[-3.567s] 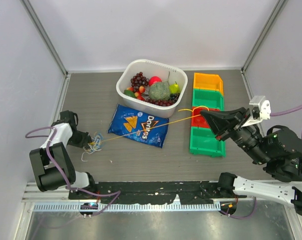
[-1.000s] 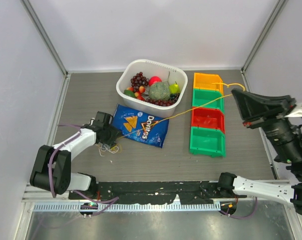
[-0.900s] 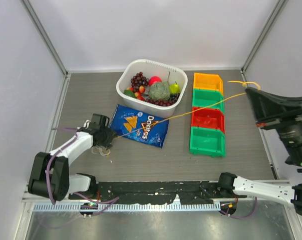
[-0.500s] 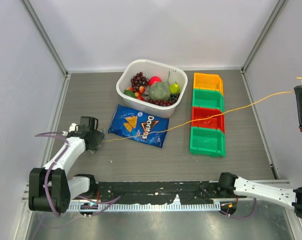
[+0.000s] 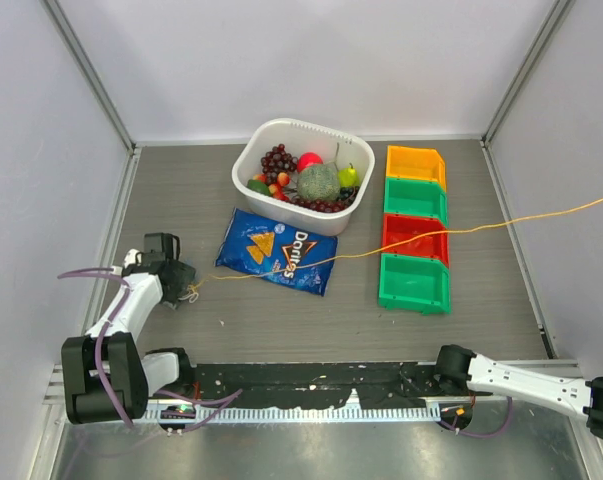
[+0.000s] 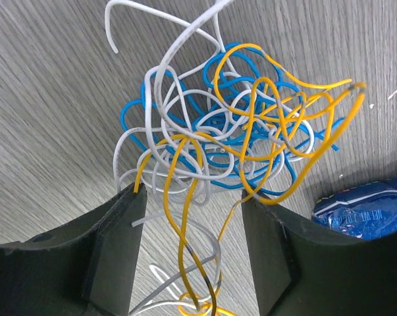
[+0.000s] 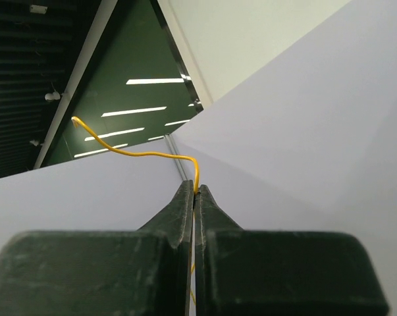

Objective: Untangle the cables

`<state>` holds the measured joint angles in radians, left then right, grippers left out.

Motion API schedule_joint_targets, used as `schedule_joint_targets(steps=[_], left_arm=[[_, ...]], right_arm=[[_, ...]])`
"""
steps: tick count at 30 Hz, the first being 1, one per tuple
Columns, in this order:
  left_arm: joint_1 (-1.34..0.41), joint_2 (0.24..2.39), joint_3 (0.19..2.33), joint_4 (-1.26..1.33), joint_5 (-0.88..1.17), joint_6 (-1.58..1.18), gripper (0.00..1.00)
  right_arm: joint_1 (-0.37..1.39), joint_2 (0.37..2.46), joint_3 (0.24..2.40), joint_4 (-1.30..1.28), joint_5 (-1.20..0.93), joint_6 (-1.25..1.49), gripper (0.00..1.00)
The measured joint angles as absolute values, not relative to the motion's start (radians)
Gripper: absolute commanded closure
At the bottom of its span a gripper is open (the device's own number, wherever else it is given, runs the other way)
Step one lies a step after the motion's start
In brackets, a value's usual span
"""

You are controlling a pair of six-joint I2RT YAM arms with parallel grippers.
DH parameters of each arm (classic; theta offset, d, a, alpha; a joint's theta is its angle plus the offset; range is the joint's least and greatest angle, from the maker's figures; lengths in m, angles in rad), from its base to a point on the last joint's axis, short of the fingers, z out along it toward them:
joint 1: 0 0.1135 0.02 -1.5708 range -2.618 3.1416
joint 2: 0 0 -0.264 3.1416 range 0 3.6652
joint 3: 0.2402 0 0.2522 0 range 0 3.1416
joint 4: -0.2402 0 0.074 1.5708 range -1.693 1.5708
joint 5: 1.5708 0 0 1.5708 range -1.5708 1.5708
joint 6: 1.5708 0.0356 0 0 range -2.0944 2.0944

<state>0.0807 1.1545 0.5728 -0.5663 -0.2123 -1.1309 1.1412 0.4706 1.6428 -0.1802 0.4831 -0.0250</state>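
Tangled cables [image 6: 228,138] between widely spread left hand [image 6: 191,197], right hand [image 7: 195,194] pinching yellow cable [image 7: 139,153]

On the tabletop [image 5: 281,330], a tub [image 5: 326,221] of fruit [image 5: 318,182] sits at the back, a chip bag [image 5: 277,250] before it, four bins [image 5: 414,228] to its right, the cables [image 5: 190,291] far left.

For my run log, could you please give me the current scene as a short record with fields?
left tool: open, fingers either side of the tangle
tangle: white, blue and yellow cables, knotted together
right tool: shut on yellow cable, outside the top view
yellow cable: stretched line from tangle over chip bag and red bin to right edge
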Motion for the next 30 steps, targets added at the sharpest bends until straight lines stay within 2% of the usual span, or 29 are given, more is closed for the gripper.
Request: schedule_joint_targets(steps=[26, 30], left_arm=[[0.208, 1.143, 0.573, -0.569, -0.206, -1.087, 0.4], [0.239, 1.116, 0.573, -0.578, -0.208, -1.087, 0.34]], right_arm=[[1.139, 0.439, 1.788, -0.264, 0.488, -0.063, 0.99], [1.137, 0.439, 1.804, -0.269, 0.486, -0.07, 0.99]])
